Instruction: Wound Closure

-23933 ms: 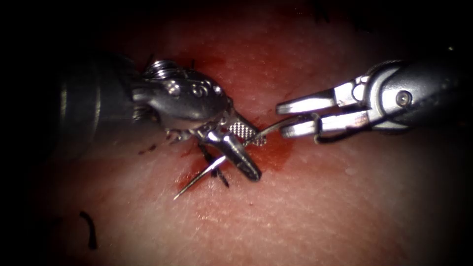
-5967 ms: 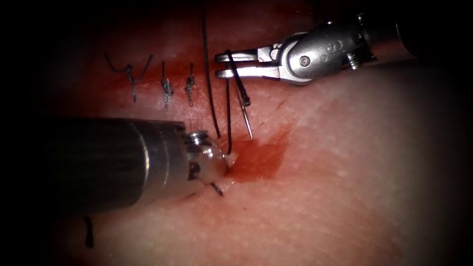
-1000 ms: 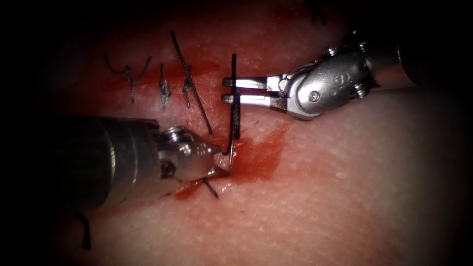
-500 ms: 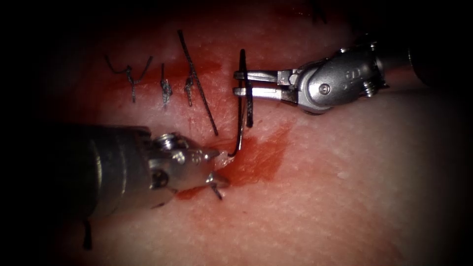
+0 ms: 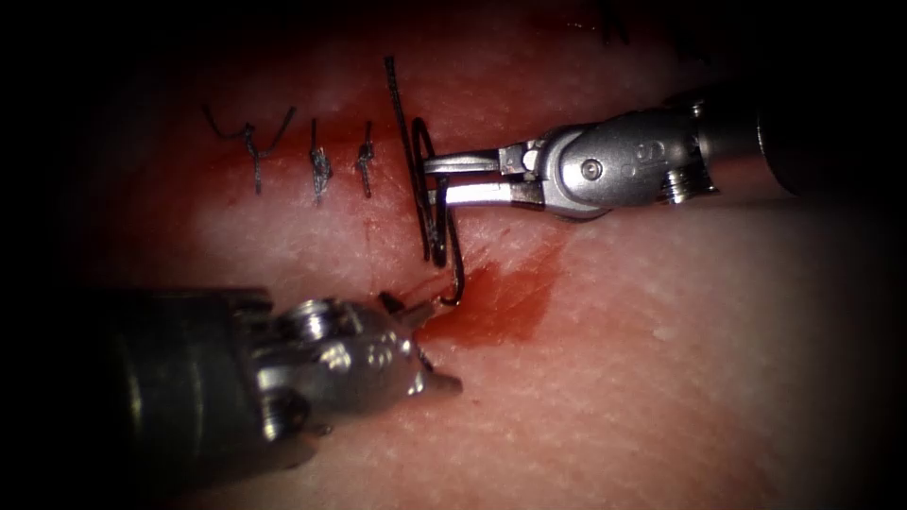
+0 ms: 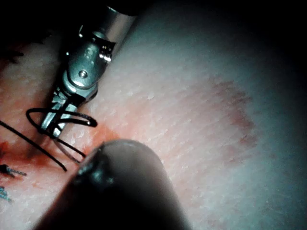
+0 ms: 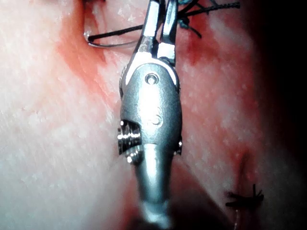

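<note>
My right tool (image 5: 430,179) reaches in from the right above the cut, its jaws shut on the curved needle (image 5: 459,269) near one end. The needle hangs down and hooks left at the cut's left edge; I cannot tell whether its end is in the tissue (image 5: 614,378). Dark thread (image 5: 408,142) loops around the right tool's jaws, also seen as thread (image 6: 57,112) coiled on the right tool (image 6: 53,120). My left tool (image 5: 422,345) sits lower left, open and holding nothing, its upper jaw close to the needle's hooked end. The right tool (image 7: 160,14) and needle (image 7: 115,44) show close up.
Three knotted stitches (image 5: 319,170) with short cut ends lie in a row left of the thread. Red fluid (image 5: 501,302) pools on the cut just right of the needle. Another stitch (image 7: 244,196) lies beside the right tool's shaft.
The right tool shifted left with the needle, and thread now circles its jaws. The left tool opened and moved down.
</note>
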`<state>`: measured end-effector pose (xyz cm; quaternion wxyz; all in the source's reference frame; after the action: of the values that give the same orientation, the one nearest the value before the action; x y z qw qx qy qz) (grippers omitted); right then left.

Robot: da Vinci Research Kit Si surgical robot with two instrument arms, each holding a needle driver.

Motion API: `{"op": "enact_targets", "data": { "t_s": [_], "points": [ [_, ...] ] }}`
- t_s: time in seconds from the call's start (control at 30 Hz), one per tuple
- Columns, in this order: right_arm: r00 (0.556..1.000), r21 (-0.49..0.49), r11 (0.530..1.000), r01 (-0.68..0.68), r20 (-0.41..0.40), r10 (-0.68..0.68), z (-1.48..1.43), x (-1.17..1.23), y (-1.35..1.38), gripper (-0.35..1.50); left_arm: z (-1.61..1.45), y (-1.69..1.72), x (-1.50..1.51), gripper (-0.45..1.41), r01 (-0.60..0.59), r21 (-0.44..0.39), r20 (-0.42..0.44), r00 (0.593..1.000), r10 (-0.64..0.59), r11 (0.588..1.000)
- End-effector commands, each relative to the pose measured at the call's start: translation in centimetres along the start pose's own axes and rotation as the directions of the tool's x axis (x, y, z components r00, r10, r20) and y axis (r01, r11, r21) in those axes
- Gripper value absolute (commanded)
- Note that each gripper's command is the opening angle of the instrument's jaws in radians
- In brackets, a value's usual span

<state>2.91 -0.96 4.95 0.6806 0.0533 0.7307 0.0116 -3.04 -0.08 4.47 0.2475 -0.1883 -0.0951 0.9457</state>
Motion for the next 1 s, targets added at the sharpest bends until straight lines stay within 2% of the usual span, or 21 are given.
{"op": "enact_targets", "data": {
  "t_s": [0.03, 0.27, 0.47, 0.77, 1.0],
  "points": [
    [1.000, 0.012, 1.000, -0.023, -0.006, 0.024, 0.10, -0.05, -0.03, -0.35, 0.09, 0.09, 0.01, 0.57, -0.001, 0.007, 0.006, 1.000, 0.001, 1.000],
    [0.992, 0.050, 0.992, -0.120, -0.034, 0.122, 0.19, -0.06, -0.01, -0.35, 0.40, 0.43, 0.08, 0.52, -0.011, -0.001, -0.028, 1.000, 0.011, 1.000],
    [0.988, 0.056, 0.988, -0.147, -0.047, 0.150, 0.17, -0.07, 0.03, -0.35, 0.63, 0.46, 0.11, 0.52, -0.014, -0.020, -0.028, 1.000, 0.014, 1.000],
    [0.987, 0.048, 0.988, -0.148, -0.047, 0.151, 0.12, -0.09, 0.12, -0.35, 0.74, 0.36, -0.12, 0.51, -0.045, -0.037, -0.015, 0.999, 0.044, 0.998],
    [0.989, 0.058, 0.989, -0.140, -0.043, 0.142, 0.10, -0.11, 0.20, -0.35, 0.75, 0.42, -0.33, 0.51, -0.048, -0.048, 0.008, 0.999, 0.048, 0.998]
  ]
}}
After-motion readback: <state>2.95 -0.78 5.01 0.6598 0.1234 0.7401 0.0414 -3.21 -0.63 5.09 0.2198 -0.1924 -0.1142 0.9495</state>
